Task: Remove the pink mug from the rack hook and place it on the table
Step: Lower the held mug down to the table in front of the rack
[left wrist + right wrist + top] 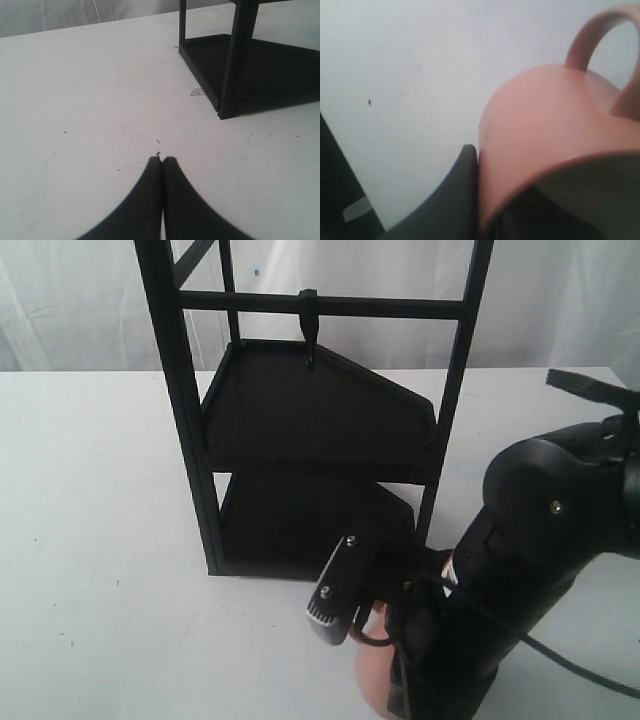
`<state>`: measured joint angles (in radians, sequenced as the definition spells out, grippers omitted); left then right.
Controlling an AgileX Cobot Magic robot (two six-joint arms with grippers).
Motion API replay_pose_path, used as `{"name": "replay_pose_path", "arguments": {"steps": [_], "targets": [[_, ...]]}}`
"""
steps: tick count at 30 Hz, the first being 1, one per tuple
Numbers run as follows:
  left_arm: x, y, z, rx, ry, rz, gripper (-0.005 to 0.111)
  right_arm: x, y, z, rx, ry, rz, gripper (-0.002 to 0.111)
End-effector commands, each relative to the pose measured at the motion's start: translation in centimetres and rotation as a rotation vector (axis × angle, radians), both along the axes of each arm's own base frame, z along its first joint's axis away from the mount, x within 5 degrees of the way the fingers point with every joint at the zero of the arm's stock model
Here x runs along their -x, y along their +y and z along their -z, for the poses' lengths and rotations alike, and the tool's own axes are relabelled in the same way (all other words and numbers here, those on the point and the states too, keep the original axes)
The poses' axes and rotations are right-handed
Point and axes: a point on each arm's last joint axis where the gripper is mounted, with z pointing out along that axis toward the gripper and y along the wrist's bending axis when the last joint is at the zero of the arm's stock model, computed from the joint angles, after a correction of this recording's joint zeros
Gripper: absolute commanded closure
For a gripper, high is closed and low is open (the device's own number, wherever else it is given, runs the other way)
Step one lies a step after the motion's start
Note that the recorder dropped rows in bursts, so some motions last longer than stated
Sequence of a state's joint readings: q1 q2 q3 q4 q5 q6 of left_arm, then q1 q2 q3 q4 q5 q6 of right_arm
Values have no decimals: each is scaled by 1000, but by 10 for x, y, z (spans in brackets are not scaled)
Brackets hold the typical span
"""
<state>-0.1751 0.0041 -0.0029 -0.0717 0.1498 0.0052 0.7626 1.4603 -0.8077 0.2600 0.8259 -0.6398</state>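
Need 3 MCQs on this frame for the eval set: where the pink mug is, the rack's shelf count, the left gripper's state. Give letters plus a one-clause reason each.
1. Where is the pink mug?
A) hanging from the crossbar
B) off the rack, in the right gripper
C) lying on the upper shelf

2. How many shelves does the rack have?
A) one
B) two
C) four

3. The left gripper is:
A) shut, holding nothing
B) wide open
C) shut on the mug

Answers:
1 B: the rack hook is bare, and a finger presses the mug's outer wall in the right wrist view.
2 B: the exterior view shows two dark shelves, one above the other.
3 A: its fingertips meet over the bare table.
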Motion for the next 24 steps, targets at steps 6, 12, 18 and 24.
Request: {"name": "replay_pose_path", "arguments": {"steps": [6, 12, 18, 24], "targets": [[0, 0, 1, 1, 0, -1, 107, -4, 26, -5, 10, -93, -124, 108], [0, 0, 1, 1, 0, -1, 107, -7, 44, 9, 86, -34, -188, 108], [0, 0, 1, 1, 0, -1, 107, -8, 58, 8, 73, -45, -209, 108], [0, 0, 1, 1, 0, -1, 107, -11, 61, 4, 60, -69, -213, 108]]}}
